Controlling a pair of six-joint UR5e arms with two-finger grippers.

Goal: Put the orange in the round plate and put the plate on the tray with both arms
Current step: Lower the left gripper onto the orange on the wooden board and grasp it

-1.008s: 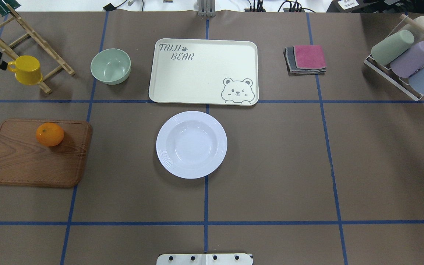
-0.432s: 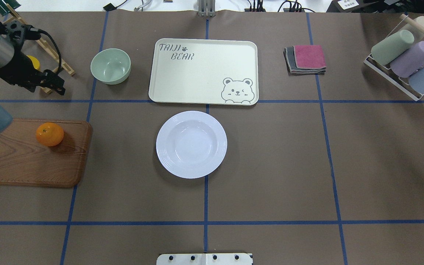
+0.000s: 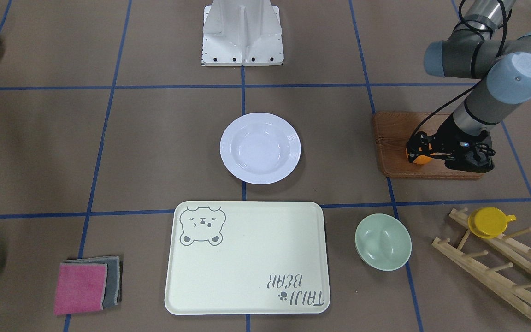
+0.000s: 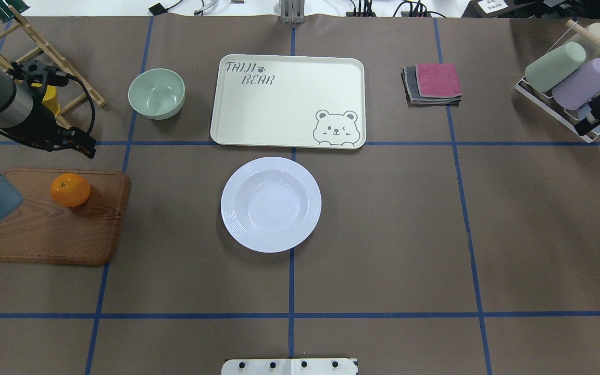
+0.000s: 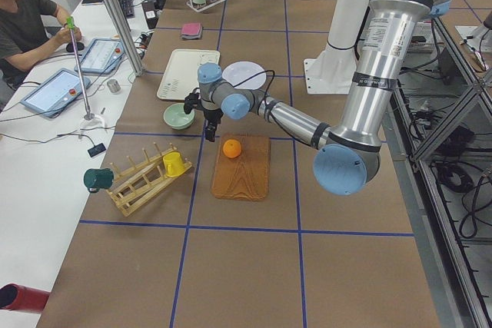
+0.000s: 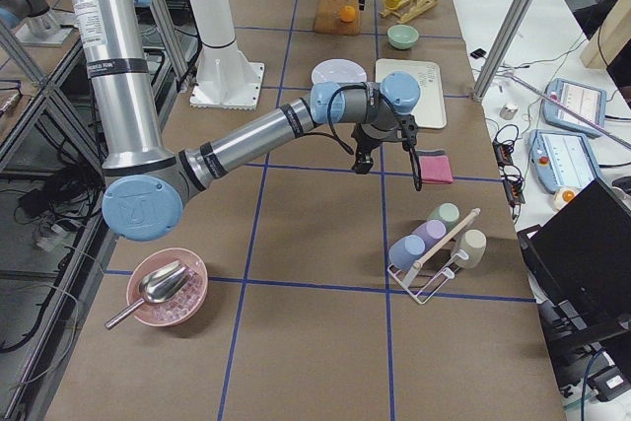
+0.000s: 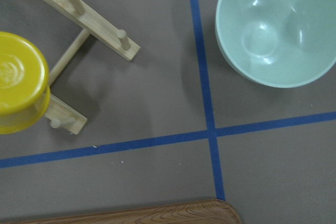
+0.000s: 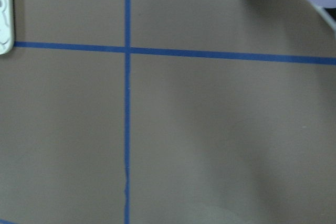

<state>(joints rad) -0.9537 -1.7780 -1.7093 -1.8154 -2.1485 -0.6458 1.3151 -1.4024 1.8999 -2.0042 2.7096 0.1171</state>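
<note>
The orange lies on the far part of a brown wooden board at the table's left. In the front view the orange only peeks from behind the left gripper. The white round plate stands empty at the middle, just before the cream tray, which is bare. My left gripper hangs above the table just beyond the board's far edge, apart from the orange; its jaws are wide open. My right gripper enters at the far right over the cup rack, its state unclear.
A pale green bowl sits left of the tray. Behind the left arm stands a wooden rack with a yellow cup. Folded cloths and a rack of cups lie to the right. A person sits at a side desk.
The left arm has swung in from the left edge and moved nearer the board's far edge. The right gripper has come into view at the right edge. Orange, plate and tray stay put.
</note>
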